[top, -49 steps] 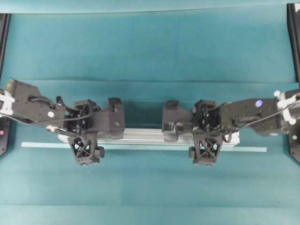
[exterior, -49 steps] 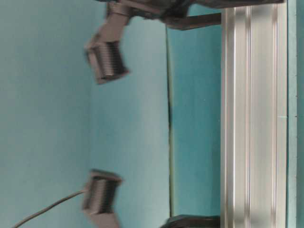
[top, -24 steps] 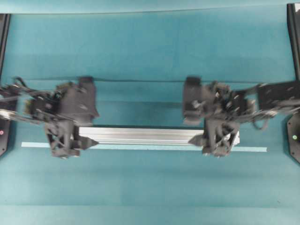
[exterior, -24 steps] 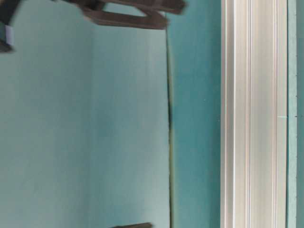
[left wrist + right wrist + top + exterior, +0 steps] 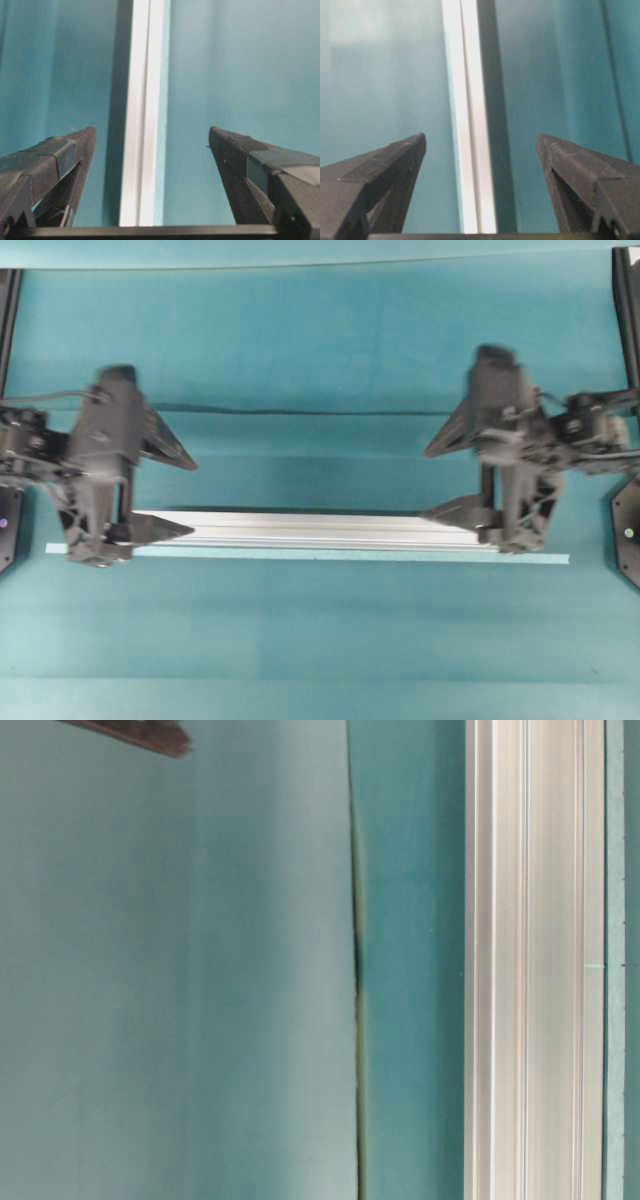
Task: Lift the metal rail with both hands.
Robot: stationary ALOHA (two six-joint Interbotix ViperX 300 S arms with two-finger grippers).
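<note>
A teal table covering [image 5: 320, 350] fills every view; no brand, label or writing can be read anywhere. The metal rail [image 5: 320, 530], a long silver grooved bar, lies flat on the covering, running left to right across the near half of the overhead view. A thin pale tape strip [image 5: 300, 556] lies just beside its near edge and reaches further left and right than the rail.

The left gripper [image 5: 165, 490] is over the rail's left end, and the right gripper [image 5: 455, 480] is over its right end. Each has its jaws spread wide, one finger tip over the rail and the other well to the far side, and neither grasps anything.

A second ago both grippers were low down at the rail, their fingers astride it. They have since risen almost straight up, and the rail lies where it lay.

The table-level view, turned sideways, shows the rail [image 5: 530, 960] as a broad vertical band with its grooves clear, and a dark seam [image 5: 356, 960] in the covering beside it; only a dark sliver of one arm shows at its top left corner. The left wrist view shows the rail [image 5: 142, 110] running away between two open black fingers [image 5: 55, 160]. The right wrist view shows the same: the rail [image 5: 467, 115] between parted fingers [image 5: 585, 175], untouched.
</note>
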